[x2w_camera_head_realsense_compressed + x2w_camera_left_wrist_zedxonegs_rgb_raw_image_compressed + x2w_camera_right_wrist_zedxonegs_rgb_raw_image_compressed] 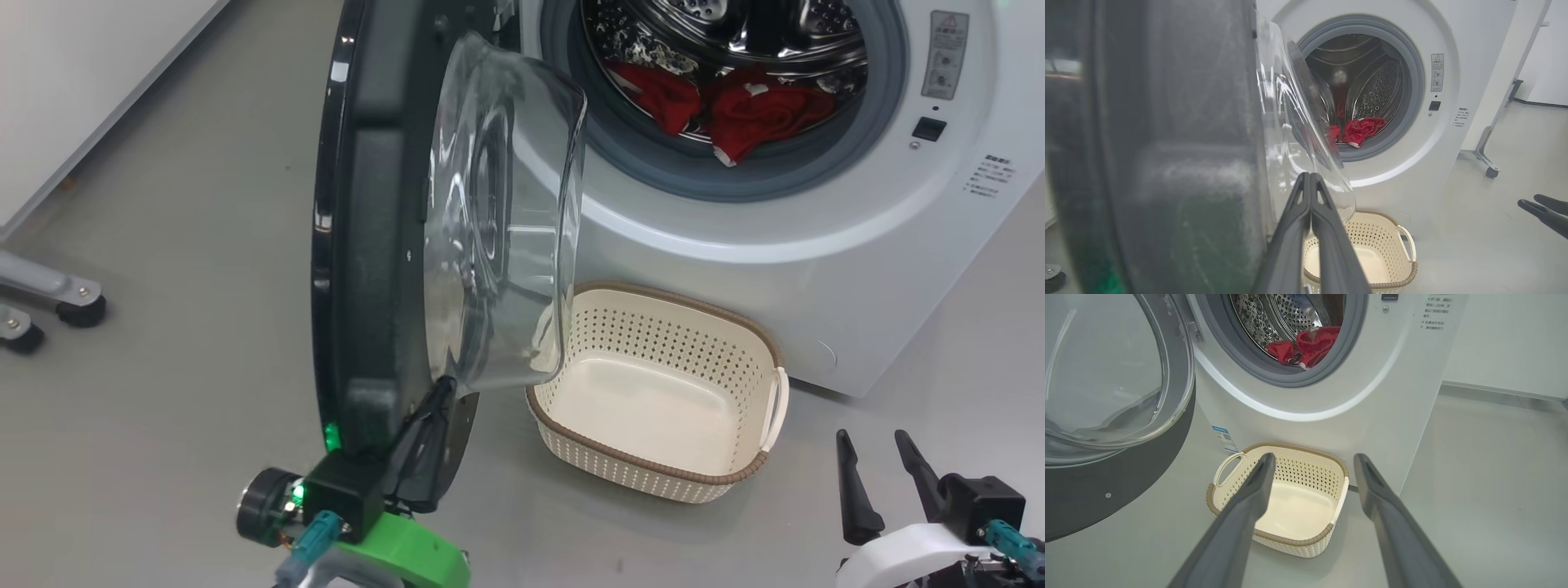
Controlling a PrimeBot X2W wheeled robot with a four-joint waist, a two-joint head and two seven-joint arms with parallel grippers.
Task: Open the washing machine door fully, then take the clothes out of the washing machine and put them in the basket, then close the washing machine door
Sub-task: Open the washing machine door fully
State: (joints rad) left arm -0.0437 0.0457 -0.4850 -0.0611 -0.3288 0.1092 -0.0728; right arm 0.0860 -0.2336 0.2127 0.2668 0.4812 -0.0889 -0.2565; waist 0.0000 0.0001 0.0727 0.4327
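Scene lit brightly, evenly. Glare caught on washing machine door point(441, 237) glass; door blurred in left wrist view. Soft shadow cast under basket point(653, 482).

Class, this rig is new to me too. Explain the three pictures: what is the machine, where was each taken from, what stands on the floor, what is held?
It is a wheeled robot with two arms. One picture looks down from its head; the other two look along each wrist's fingers. On the floor stand a washing machine, its door open, and an empty basket. Red clothes lie in the drum. The left end effector is shut, by the door's inner side; the right end effector is open. Neither holds anything.
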